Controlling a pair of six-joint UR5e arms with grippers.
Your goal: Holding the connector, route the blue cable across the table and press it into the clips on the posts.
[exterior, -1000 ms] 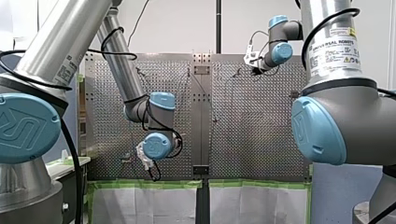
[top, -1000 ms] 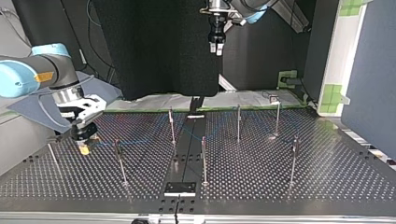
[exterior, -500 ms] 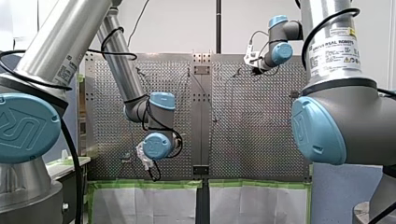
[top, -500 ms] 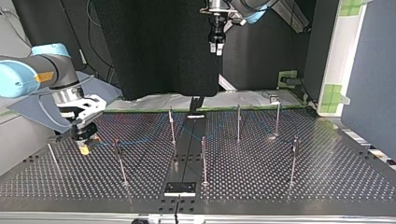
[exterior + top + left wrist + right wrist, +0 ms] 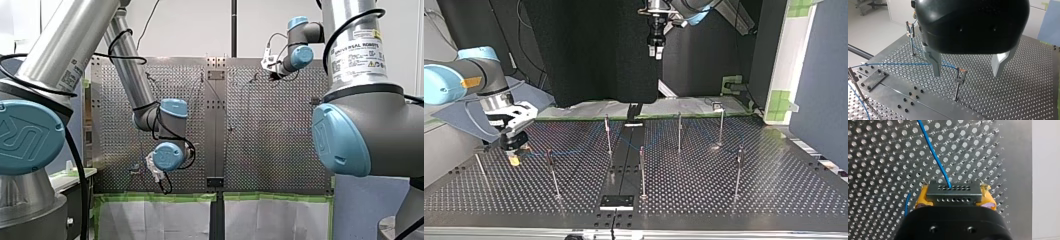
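In the right wrist view my right gripper is shut with its yellow pads on a dark grey connector. The blue cable leaves the connector and runs away over the perforated plate. In the top view this gripper sits low over the table at the left, and the blue cable leads from it toward the middle posts. My left gripper hangs open and holds nothing, high above a post with a clip that the cable reaches. In the top view my left gripper hangs well above the table.
Several thin upright posts stand across the plate, among them one near my right gripper, a middle one and one toward the right. A dark bolted strip runs down the centre. A black curtain hangs behind.
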